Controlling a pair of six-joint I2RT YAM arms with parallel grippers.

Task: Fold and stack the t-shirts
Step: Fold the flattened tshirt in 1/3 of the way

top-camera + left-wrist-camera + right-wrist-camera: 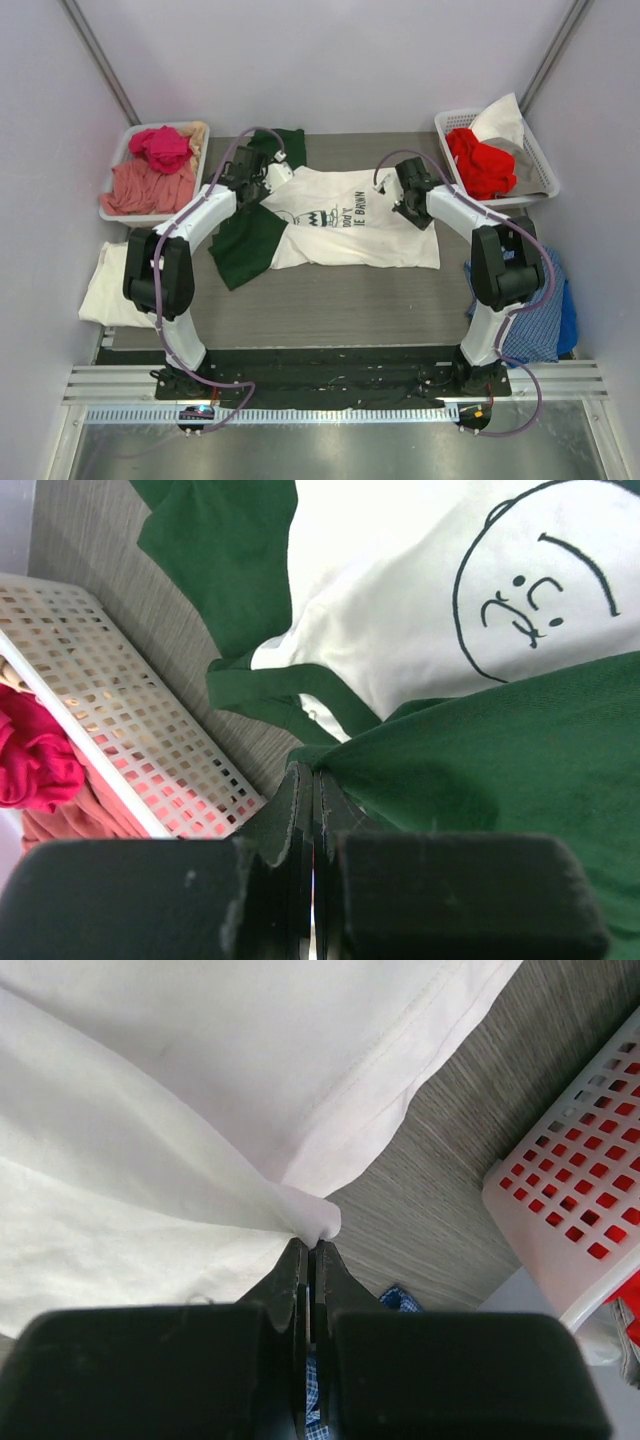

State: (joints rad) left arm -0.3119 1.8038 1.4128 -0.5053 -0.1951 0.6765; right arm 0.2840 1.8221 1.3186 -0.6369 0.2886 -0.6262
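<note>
The folding step appears to be in hand. The white printed tee [350, 235] lies across the middle of the bench [350, 310], its sleeves and collar trim dark green, and its near side is being folded over the print. The right gripper [312, 1248] is clenched on a pinch of the white tee's right edge, near the right basket [560, 1200]. The left gripper [312, 778] is clenched too, with a fold of the dark green cloth drawn into its tips. Whether white cloth is caught with it cannot be told. The cream tee [108, 285] lies apart at the near left.

Next, it is judged, the folded side must be laid down and let go.

The print is only partly readable from above, and both pinch points are masked there by the wrists.
</note>
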